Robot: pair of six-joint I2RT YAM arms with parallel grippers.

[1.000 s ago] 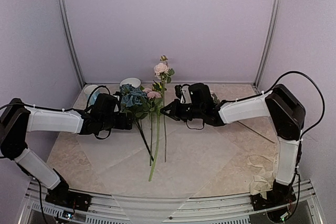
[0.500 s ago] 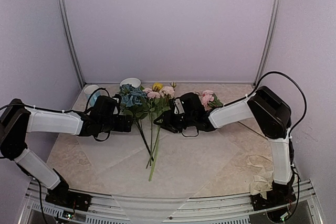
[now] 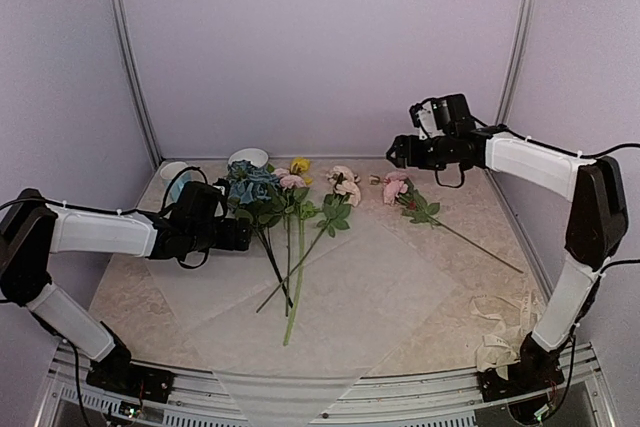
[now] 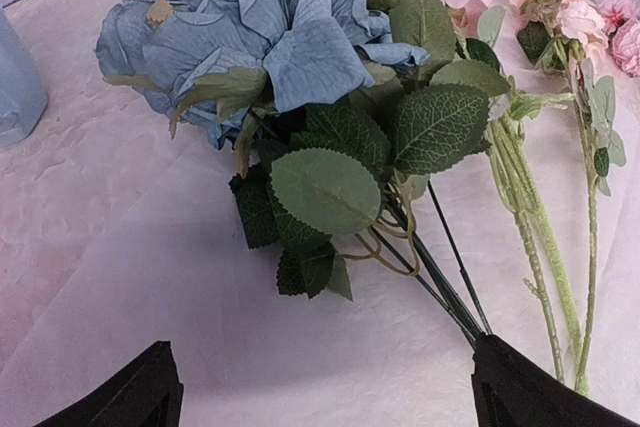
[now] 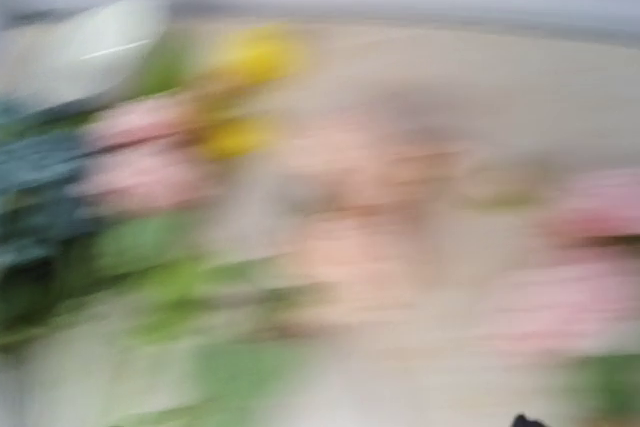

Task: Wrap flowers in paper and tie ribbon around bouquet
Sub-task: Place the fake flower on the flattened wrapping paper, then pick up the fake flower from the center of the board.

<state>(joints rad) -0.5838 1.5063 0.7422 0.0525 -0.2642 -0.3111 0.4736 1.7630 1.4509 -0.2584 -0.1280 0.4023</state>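
Note:
The flowers lie on the paper (image 3: 340, 287). They are a blue hydrangea (image 3: 250, 187) (image 4: 270, 27), pink blooms (image 3: 345, 183) (image 4: 555, 7) and a yellow bloom (image 3: 300, 165), with stalks pointing toward me. One more pink stem (image 3: 400, 190) lies apart to the right. My left gripper (image 3: 240, 234) (image 4: 335, 402) is open and low on the paper, and the hydrangea's dark stalks (image 4: 450, 287) run down to its right finger. My right gripper (image 3: 394, 153) hangs in the air at the back right, open and holding nothing. Its wrist view is a blur of flowers. The crumpled ribbon (image 3: 497, 332) lies front right.
A pale blue cup (image 3: 174, 177) (image 4: 15, 77) and a white bowl (image 3: 248, 157) stand at the back left behind the hydrangea. Metal posts (image 3: 130, 57) rise at both back corners, and walls close in on three sides.
My right gripper has opened and let go of the pink stem, which now lies slanted beside the others. The right arm has risen and swung back to the right. The left arm has not moved.

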